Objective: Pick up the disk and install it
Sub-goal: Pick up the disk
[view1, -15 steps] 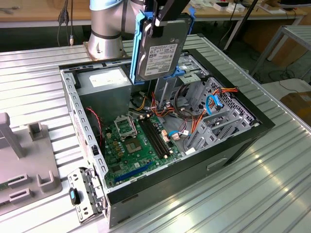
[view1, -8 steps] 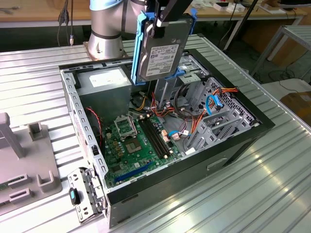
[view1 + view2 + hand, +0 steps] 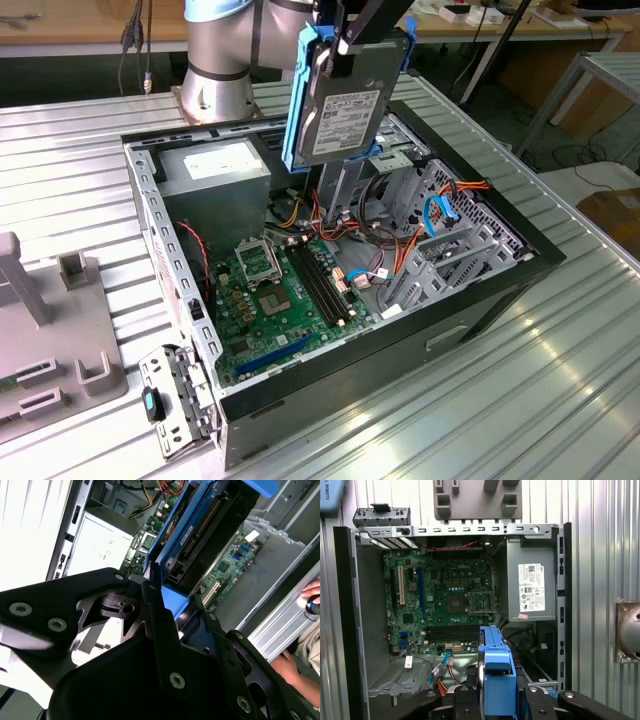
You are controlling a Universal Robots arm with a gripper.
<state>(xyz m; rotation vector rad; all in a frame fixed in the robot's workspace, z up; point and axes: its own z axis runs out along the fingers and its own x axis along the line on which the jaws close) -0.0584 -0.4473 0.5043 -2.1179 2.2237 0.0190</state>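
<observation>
The disk, a grey drive with a white label and blue side rails, hangs upright above the back of the open computer case. My gripper is shut on its upper edge, black fingers on either side. In the first wrist view the disk's blue rail sticks out edge-on between the black fingers, over the case's cabled corner. In the second wrist view the disk extends away from my gripper above the motherboard. The metal drive cage stands below and to the exterior view's right of the disk.
Inside the case lie a green motherboard, a grey power-supply box and orange and blue cables. A grey fixture sits at the exterior view's left. The arm's base stands behind the case. A person's hand shows at the second wrist view's right edge.
</observation>
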